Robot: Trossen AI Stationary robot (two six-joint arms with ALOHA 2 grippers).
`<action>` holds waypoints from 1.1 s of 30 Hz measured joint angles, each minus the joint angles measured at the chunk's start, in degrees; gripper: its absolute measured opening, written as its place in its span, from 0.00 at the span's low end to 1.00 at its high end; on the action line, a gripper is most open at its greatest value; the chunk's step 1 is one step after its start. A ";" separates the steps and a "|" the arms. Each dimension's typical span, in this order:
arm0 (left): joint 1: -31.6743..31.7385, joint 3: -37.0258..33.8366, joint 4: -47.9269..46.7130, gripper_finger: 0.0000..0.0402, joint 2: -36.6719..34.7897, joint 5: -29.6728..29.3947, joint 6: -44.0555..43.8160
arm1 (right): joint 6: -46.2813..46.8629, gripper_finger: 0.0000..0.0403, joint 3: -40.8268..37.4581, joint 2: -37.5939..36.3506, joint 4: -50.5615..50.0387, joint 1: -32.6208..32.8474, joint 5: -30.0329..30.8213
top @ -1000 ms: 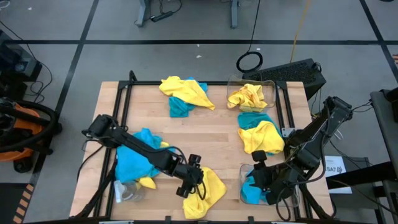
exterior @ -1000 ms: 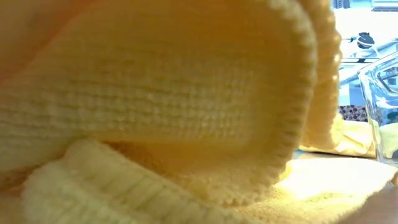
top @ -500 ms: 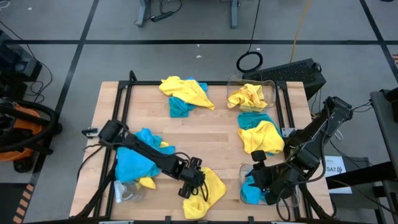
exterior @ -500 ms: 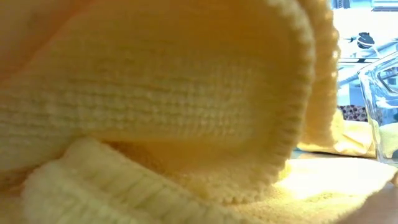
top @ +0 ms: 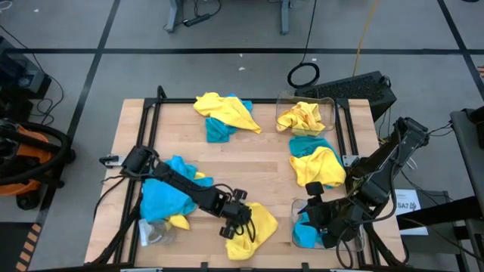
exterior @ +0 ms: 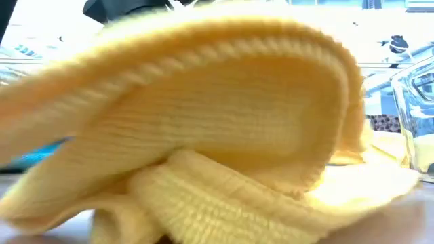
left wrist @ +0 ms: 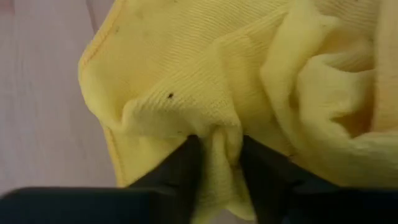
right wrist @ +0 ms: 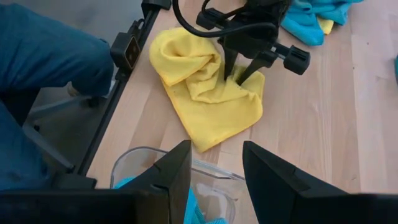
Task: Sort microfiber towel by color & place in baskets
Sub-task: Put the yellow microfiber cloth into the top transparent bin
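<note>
A crumpled yellow towel (top: 253, 230) lies on the table near its near edge and fills the low view (exterior: 203, 135). My left gripper (top: 237, 221) stands on the towel's left part, closing on it. My right gripper (top: 314, 210) hovers open over the near right basket (top: 302, 236), which holds blue towels (right wrist: 193, 208). The far right basket (top: 306, 113) holds yellow towels. Mixed yellow and blue towels lie in piles at the far middle (top: 223, 113), at the left (top: 170, 193) and at the right (top: 314, 160). My left gripper is closing on a raised fold of the yellow towel (left wrist: 219, 146) between its two fingers (left wrist: 186, 165). The fingers come from above, pointing down (right wrist: 239, 68). The rest of the towel lies bunched on the table around the fold.
A small clear round glassy object (top: 151, 230) sits near the table's near left corner. Black rails (top: 151, 113) run along the table's left and right sides. A person's blue-clad leg (right wrist: 43, 56) shows beside the table. Bare wood (top: 265, 155) lies in the table's middle.
My left gripper has come down onto the yellow towel. The fold that filled the low view has sunk, so the room now shows above it.
</note>
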 joint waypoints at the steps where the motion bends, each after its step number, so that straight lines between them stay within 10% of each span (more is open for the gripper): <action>1: 0.06 0.00 -0.03 0.22 0.02 -0.11 0.37 | 0.00 0.34 0.00 0.00 0.00 -0.01 0.00; 5: 0.23 -0.02 -0.18 0.03 0.03 -0.53 1.94 | 0.04 0.34 0.00 0.00 -0.04 0.00 0.04; 15: 1.46 -0.24 -1.34 0.02 -0.88 -1.62 3.75 | 0.05 0.36 0.00 0.10 -0.13 -0.01 2.90; 33: 3.04 -0.31 -4.60 0.01 -10.34 -12.70 7.14 | -1.45 0.76 -0.02 6.54 1.08 -3.09 12.21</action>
